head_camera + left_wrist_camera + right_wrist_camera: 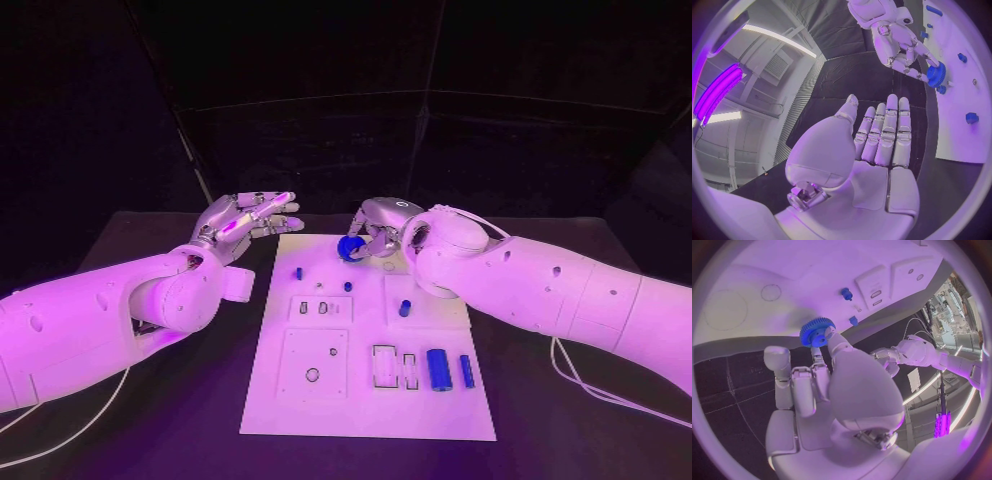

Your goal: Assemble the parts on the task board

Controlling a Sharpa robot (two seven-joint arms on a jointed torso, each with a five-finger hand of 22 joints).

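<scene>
The right hand (381,226) pinches a blue toothed plastic gear (349,248) at its fingertips, over the far edge of the white flat task board (368,400). Two blue cylinders (440,369) lie beside recesses on the board's near right part. The left hand (245,218) hovers empty, fingers straight, over the black worktop (159,240).

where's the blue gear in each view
Head view: blue gear at the task board's far edge, held in the right robot hand.
Left wrist view: gear at the fingertips of the other arm's hand.
Right wrist view: gear above the fingertips.
Shared landmark: the white task board.
</scene>
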